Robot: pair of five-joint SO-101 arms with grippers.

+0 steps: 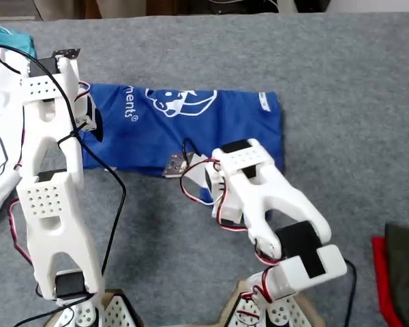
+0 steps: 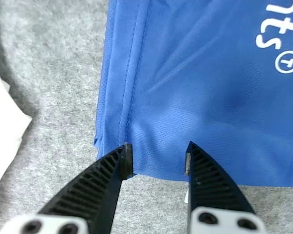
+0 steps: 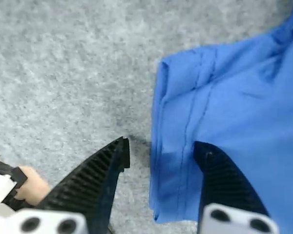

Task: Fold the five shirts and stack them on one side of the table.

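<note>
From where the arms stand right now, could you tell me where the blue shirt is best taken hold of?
Probably its near long edge, coming in low from the arms' side. The blue shirt lies flat as a long strip on the table, so only its edges offer a lip. The left claw and the right claw are open right at that edge, where the folded layers can be pinched together.

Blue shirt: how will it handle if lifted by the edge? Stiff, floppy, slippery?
Likely floppy: the blue shirt lies flat in thin folded layers, so it should drape and may unfold. Probably light; its fine mesh weave looks smooth, so it might slip from the left gripper.
</note>
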